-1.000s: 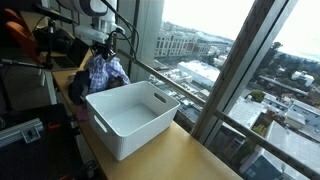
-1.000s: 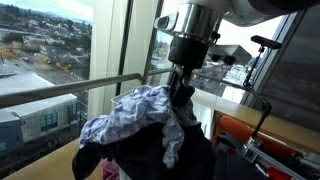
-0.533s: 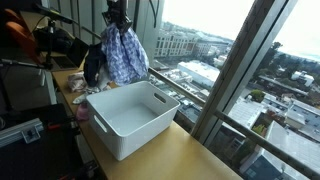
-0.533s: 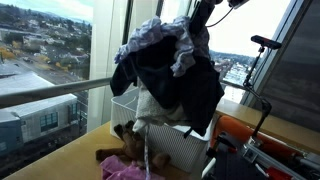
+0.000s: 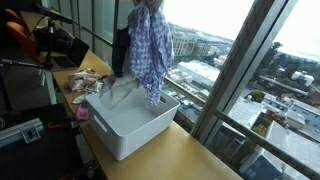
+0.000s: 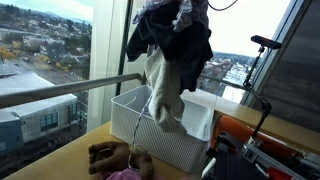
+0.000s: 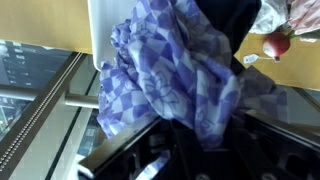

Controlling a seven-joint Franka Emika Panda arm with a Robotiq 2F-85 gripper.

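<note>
A bundle of clothes hangs from my gripper, which is shut on it. The bundle is a blue-and-white checked cloth with a dark garment and a beige piece trailing below. It dangles high over the white plastic basket, and its lowest ends do not yet reach down into the basket's open top. In the wrist view the checked cloth fills the middle and is pinched between the dark jaws at the bottom. In both exterior views the gripper is at the top edge of the picture.
More clothes lie on the wooden table behind the basket: a pinkish-brown heap, seen also as a brown piece and a pink one. Tall windows with a railing run along the table. Camera stands and gear crowd the far end.
The bundle has been lifted off the heap on the table and carried up and across to hang over the basket. The grip on it has stayed the same.
</note>
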